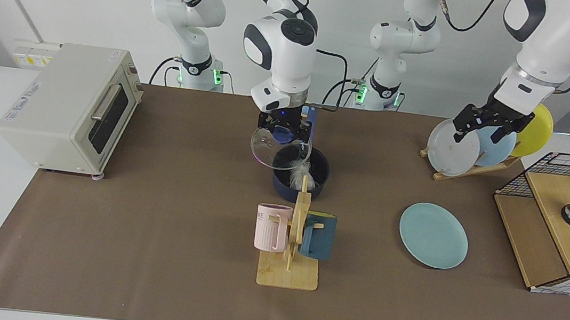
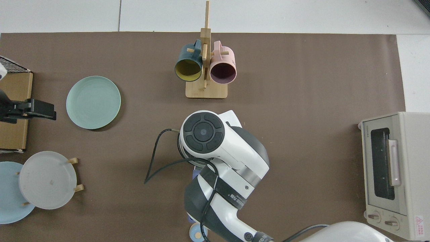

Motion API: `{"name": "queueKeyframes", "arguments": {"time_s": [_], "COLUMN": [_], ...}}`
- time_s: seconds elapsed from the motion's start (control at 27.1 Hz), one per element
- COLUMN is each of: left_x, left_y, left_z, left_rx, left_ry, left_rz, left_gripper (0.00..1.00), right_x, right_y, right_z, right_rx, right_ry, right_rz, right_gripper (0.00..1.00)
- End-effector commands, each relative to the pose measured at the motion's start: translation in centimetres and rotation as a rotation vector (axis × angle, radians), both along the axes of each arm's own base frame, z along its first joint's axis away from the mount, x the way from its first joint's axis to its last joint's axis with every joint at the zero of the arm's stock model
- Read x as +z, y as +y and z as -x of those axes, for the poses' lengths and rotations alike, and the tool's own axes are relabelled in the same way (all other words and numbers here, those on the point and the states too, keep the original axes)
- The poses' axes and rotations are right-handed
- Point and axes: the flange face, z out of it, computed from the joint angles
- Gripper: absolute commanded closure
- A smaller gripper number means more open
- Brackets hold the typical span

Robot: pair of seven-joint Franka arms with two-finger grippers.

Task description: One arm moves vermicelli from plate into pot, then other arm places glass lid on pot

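Note:
In the facing view my right gripper (image 1: 285, 131) is shut on the blue knob of the glass lid (image 1: 266, 150). The lid hangs tilted just above the left part of the dark navy pot (image 1: 321, 166). The white vermicelli (image 1: 297, 172) lies inside the pot. From above, the right arm (image 2: 215, 141) covers pot, lid and noodles. The teal plate (image 1: 433, 235) (image 2: 93, 102) lies bare on the mat. My left gripper (image 1: 489, 127) (image 2: 33, 111) hangs open and holds nothing, high up by the upright plates, well away from the pot.
A wooden mug rack (image 1: 292, 247) with a pink mug (image 1: 272, 227) and a dark teal mug (image 1: 318, 236) stands right in front of the pot. A toaster oven (image 1: 68, 103) sits at the view's left, a plate rack (image 1: 453, 146) and a wire basket (image 1: 563, 218) at its right.

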Motion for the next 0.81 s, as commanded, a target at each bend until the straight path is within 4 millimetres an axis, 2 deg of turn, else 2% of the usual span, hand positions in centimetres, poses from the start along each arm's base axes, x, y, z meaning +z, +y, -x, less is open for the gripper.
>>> {"name": "queueKeyframes", "arguments": {"time_s": [0.0,0.07,0.22,0.37,0.77], "left_x": [-0.1,-0.1,-0.1,0.3,0.3], "left_y": [-0.6,0.1,0.0,0.3,-0.2], "left_z": [0.9,1.0,1.0,0.9,0.9], "left_rx": [-0.02,-0.008,-0.002,0.01,0.001], "left_ry": [-0.016,-0.01,-0.005,-0.016,-0.016], "left_rz": [0.002,0.002,0.003,0.0,0.0], "left_gripper": [0.0,0.0,0.0,0.0,0.0], "right_x": [-0.3,-1.0,-2.1,-2.5,-2.9], "right_y": [1.4,1.8,1.9,1.5,1.9], "right_z": [-0.5,-0.2,-0.6,-1.1,-1.0], "right_rx": [-0.013,-0.025,-0.047,-0.057,-0.053], "right_ry": [-0.004,-0.01,-0.01,-0.01,-0.016], "right_rz": [0.008,0.02,0.021,0.007,-0.009], "right_gripper": [1.0,1.0,1.0,1.0,1.0]}}
